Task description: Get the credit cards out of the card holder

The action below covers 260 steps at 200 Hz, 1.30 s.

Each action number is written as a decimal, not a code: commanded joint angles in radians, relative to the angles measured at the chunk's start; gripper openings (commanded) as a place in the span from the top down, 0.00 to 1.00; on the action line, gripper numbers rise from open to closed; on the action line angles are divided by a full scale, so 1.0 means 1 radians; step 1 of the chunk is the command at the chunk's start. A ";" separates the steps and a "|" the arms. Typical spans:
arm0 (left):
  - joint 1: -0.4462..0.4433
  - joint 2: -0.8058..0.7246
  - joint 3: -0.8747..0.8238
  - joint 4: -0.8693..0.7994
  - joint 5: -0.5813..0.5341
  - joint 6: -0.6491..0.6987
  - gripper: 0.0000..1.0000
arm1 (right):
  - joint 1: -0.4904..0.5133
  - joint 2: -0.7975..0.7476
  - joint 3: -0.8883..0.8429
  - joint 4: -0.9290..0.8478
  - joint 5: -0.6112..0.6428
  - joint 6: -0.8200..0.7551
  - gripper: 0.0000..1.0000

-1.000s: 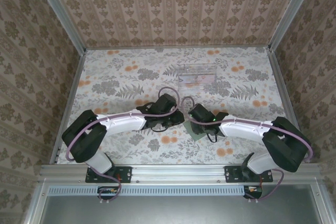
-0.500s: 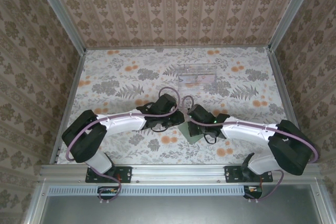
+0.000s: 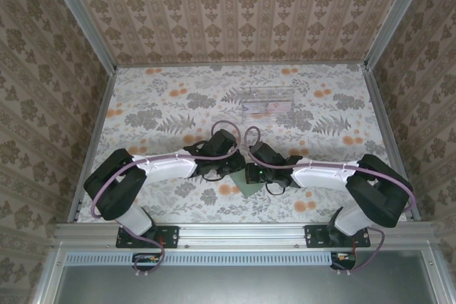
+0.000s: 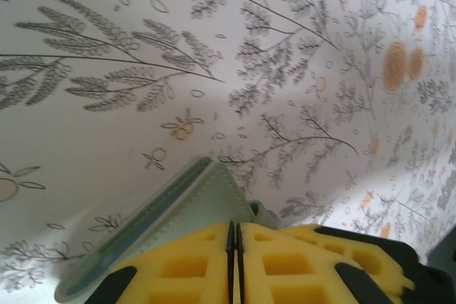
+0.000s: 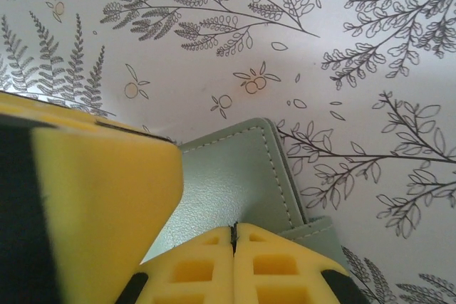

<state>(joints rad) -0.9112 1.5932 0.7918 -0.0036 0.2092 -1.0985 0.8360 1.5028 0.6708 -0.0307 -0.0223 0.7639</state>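
Note:
The grey-green card holder (image 3: 249,187) lies folded shut on the flowered table between the two arms. In the left wrist view it (image 4: 189,208) runs out from under my left gripper (image 4: 234,227), whose yellow fingers are pressed together at its stitched edge. In the right wrist view my right gripper (image 5: 234,229) is shut with its tips on the holder's cover (image 5: 228,176), next to its small tab (image 5: 324,236). A yellow finger of the left gripper (image 5: 100,197) rests on the holder's left side. No credit card shows; they are hidden. From above, the left gripper (image 3: 236,167) and right gripper (image 3: 251,174) nearly touch.
A clear plastic tray (image 3: 267,100) stands farther back near the middle of the table. Patterned walls close in the back and both sides, with metal rails (image 3: 92,147) along the table edges.
The right gripper has moved left toward the left gripper, and the card holder has slid left with it. The left arm has barely moved.

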 commanded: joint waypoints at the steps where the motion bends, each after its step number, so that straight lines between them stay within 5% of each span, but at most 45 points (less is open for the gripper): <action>1: 0.006 0.077 -0.026 0.001 0.061 -0.046 0.92 | 0.002 0.043 0.009 0.070 -0.020 0.044 1.00; 28: 0.020 0.149 -0.045 0.005 0.085 -0.086 1.00 | 0.003 0.019 0.000 0.078 -0.022 0.051 1.00; 167: 0.030 0.191 -0.024 -0.062 0.090 -0.032 1.00 | -0.130 -0.272 -0.111 -0.033 0.002 -0.009 1.00; 260: 0.075 -0.228 0.007 -0.279 -0.109 0.118 0.81 | -0.033 -0.046 -0.030 0.181 -0.096 0.117 1.00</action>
<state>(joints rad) -0.8616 1.4460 0.7967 -0.1841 0.1696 -1.0363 0.7601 1.3800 0.5663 0.0528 -0.0738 0.8322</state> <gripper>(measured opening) 0.183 0.065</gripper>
